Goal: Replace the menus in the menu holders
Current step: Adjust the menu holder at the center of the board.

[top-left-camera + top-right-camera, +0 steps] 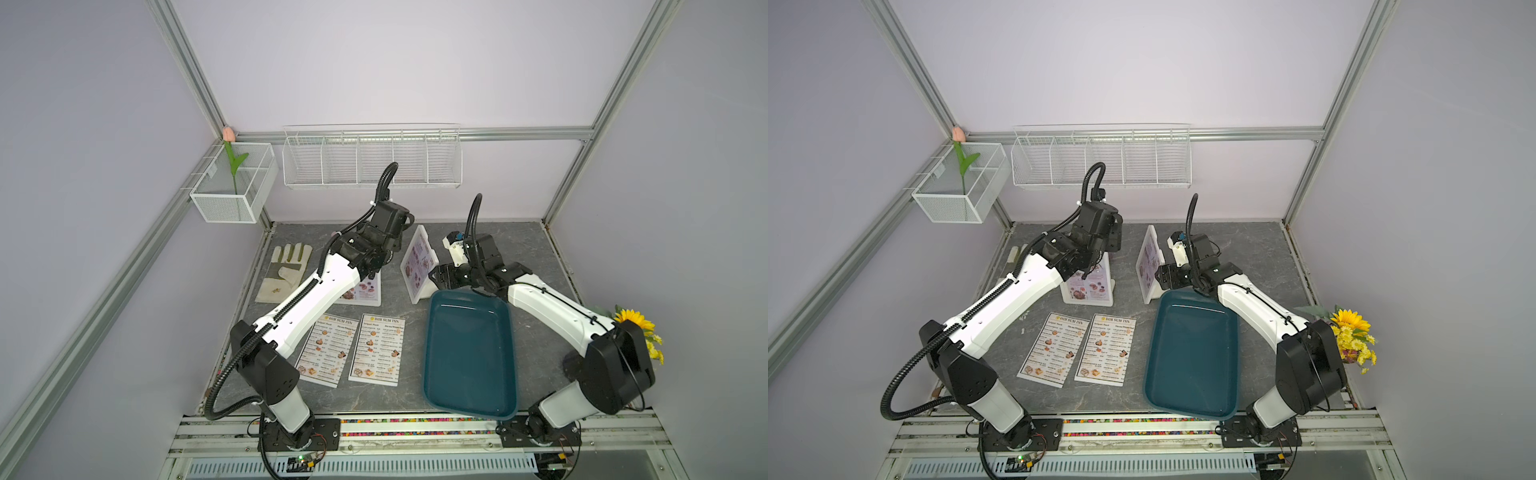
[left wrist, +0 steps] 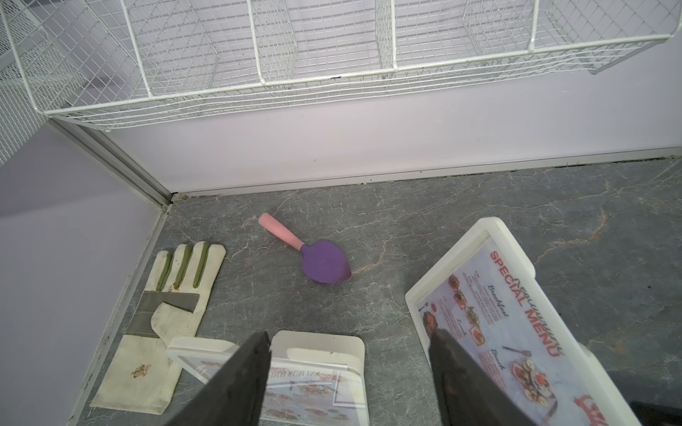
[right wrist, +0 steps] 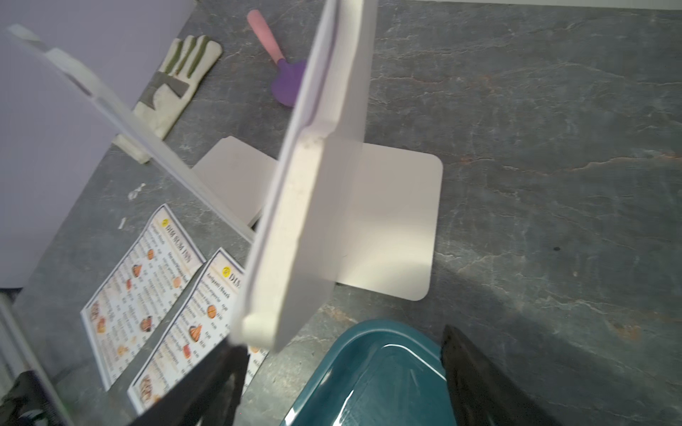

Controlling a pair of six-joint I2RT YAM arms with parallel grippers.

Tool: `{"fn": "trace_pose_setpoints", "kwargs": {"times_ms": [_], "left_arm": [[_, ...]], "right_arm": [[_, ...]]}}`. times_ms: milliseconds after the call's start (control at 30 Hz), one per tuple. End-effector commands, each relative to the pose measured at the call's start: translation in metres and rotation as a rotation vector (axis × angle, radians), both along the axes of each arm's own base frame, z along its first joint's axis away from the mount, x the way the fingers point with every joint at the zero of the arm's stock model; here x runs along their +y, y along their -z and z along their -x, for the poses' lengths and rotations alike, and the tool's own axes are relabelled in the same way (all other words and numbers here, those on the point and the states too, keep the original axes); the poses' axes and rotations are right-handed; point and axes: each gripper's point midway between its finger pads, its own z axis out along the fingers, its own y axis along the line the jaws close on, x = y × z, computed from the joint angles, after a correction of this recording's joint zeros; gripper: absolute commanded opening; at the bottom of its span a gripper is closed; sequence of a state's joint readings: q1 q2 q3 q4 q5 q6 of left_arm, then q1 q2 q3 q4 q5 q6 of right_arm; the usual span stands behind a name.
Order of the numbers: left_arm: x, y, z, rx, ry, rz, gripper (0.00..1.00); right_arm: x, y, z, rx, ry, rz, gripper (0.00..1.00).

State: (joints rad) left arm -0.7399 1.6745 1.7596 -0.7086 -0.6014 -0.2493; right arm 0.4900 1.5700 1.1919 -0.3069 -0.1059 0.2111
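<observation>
Left arm and right arm are stretching forward.
Left claw is gaping empty above low menu holder; right claw likewise, behind upright menu holder's edge.

Lab robot cell: aluminium framing, lilac walls

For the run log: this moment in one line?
left hand: open, above left holder | right hand: open, beside right holder | SPECIAL MENU: in right holder | DIM SUM menus: on table
</observation>
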Motion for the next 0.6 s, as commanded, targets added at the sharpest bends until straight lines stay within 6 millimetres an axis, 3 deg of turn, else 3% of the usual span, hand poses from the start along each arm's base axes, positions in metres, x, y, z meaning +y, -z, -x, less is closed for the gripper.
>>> {"fn": "trace_pose_setpoints", "kwargs": {"times_ms": [0,367,567], "left_arm": [[0.002,-0.018,0.004,-0.025,-0.001,0.032,0.71],[0.002,-0.016,0.003,-0.021,-0.003,0.03,0.71],[0.001,-0.015,0.003,-0.018,-0.001,0.029,0.71]], "right_arm": [[-0.013,0.006,-0.027,-0.079,0.056,0.065,0.84],[-0.031,0.02,-0.081,-0.083,0.092,0.065,0.83],[-0.052,0.015,-0.11,-0.105,0.16,0.076,0.83]]}}
